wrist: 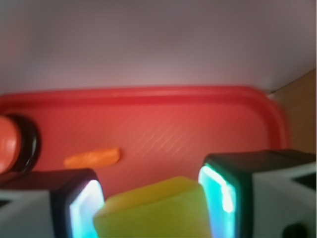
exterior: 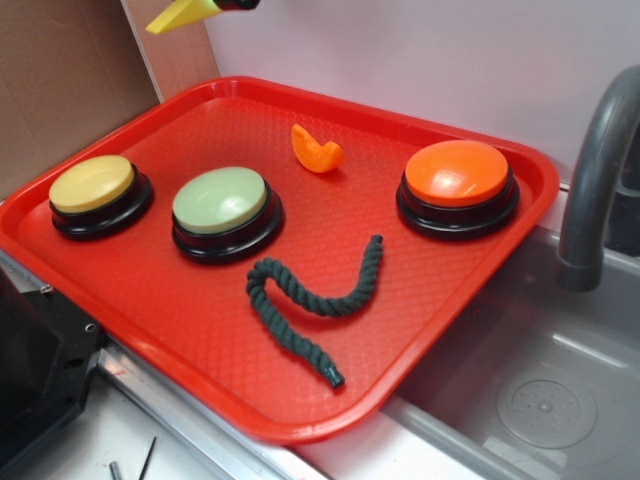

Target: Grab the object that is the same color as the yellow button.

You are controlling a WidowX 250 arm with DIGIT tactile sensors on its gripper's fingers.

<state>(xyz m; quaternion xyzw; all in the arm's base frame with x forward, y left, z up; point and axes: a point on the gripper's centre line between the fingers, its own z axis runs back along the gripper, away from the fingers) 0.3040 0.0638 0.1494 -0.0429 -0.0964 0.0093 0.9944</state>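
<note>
Exterior view, left to right. The yellow button (exterior: 92, 185) is sitting at the tray's (exterior: 200, 330) left end, untouched. Above it, at the top edge of the frame, the yellow wedge (exterior: 182, 15) is hanging in the air well clear of the tray, its thick end meeting a dark part that is mostly cut off by the frame. Next along, the green button (exterior: 220, 201) is standing just beside the yellow one, with the dark rope (exterior: 312, 300) lying curled in front of it. The orange piece (exterior: 316, 151) is resting near the tray's far rim, and the orange button (exterior: 458, 174) is occupying the right end.

Wrist view: the gripper (wrist: 148, 208) is showing both fingers (wrist: 81, 208), and the wedge (wrist: 153, 210) is sitting between them, filling the gap. The claw is closing narrowly around the wedge and appears to be carrying it.

Judgement on progress: the correct object is being held and is lifted off the tray, so the grab looks essentially complete. Nothing further appears to be required beyond keeping the hold secure.
</note>
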